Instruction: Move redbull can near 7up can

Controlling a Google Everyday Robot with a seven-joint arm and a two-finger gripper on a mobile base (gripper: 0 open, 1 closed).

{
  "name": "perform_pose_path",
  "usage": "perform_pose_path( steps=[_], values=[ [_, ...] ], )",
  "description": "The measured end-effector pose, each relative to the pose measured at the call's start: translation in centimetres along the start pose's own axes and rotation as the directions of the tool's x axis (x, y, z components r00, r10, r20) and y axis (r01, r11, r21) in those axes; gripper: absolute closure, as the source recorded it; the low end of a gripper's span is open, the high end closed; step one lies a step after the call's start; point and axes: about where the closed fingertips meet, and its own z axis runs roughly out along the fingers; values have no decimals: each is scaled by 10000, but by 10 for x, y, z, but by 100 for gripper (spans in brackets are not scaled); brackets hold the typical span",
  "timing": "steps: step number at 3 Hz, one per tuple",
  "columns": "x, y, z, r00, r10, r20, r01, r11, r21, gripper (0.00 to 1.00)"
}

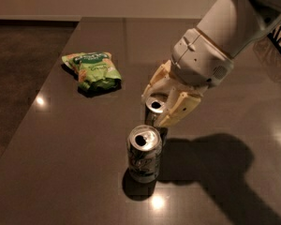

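Note:
The redbull can (154, 108) is a slim silver can standing upright just behind and to the right of the 7up can (144, 153), almost touching it. The 7up can is shorter and wider, silver-white with green print, upright near the front middle of the dark table (84, 172). My gripper (160, 110) comes in from the upper right on a white arm, and its cream fingers (180, 110) are opening around the top of the redbull can. The redbull can's lower part is hidden behind the 7up can.
A green snack bag (91, 70) lies on the table to the back left. The table's left edge (42, 97) borders a dark floor. The arm's shadow falls on the table at the right front.

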Motion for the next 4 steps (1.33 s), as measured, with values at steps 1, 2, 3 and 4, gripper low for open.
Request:
perform_pose_path(
  steps=[1,2,3,4],
  values=[
    [4,3,9,9995,-286,-103,282,9987,-422,36],
    [9,3,15,9988,-464,-137,452,9962,-741,13],
    [7,-1,15,9987,-488,-138,480,9973,-559,0],
    [6,-3,16,9986,-507,-141,500,9977,-460,0]
  ],
)
